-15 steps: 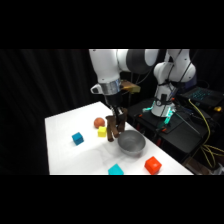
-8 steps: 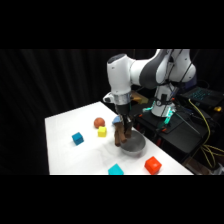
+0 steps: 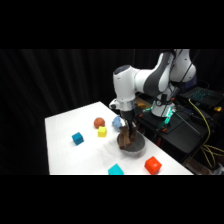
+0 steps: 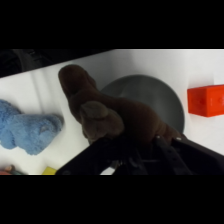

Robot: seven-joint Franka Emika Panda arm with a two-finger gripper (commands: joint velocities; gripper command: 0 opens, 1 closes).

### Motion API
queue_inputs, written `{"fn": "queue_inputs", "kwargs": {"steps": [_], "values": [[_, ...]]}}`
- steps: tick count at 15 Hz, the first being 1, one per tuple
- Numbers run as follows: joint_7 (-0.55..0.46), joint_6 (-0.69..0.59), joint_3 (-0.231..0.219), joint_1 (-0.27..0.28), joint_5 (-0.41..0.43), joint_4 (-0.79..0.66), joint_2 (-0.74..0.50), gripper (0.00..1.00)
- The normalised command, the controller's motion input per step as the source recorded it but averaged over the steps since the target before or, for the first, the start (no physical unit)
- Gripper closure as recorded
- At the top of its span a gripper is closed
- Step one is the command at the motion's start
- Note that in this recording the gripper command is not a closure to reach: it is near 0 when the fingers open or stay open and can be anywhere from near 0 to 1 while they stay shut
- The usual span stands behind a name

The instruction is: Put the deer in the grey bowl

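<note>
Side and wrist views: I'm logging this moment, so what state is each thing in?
deer: held in the gripper, hanging over the bowl
grey bowl: upright on the table, nothing seen inside
gripper: shut on the deer, low over the bowl
blue soft toy: lying on the table beside the bowl
red block: resting on the table, clear of the bowl

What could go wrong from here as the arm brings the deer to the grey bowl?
The deer hangs in the gripper with its front end past the rim of the grey bowl; released now, it might drape over the edge or tip out. In the side view the toy hangs very close to the bowl's rim, so lowering further could nudge the bowl toward the nearby red block.
</note>
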Motion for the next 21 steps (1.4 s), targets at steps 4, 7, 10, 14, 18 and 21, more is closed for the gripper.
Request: {"fn": "queue_inputs", "kwargs": {"steps": [4, 7, 10, 14, 18, 21], "values": [[-0.29, 0.01, 0.038, -0.027, 0.215, 0.06, 0.0, 0.0], [-0.28, -0.1, 0.012, -0.056, 0.15, 0.1, -0.05, 0.0], [-0.18, -0.24, -0.04, -0.071, -0.018, 0.12, -0.12, 0.0], [0.05, -0.53, -0.149, -0.119, -0.326, 0.16, -0.34, 0.0], [0.2, -0.65, -0.124, -0.138, -0.311, 0.26, -0.47, 0.0], [0.12, -0.43, -0.065, -0.118, -0.121, 0.31, -0.33, 0.0]]}}
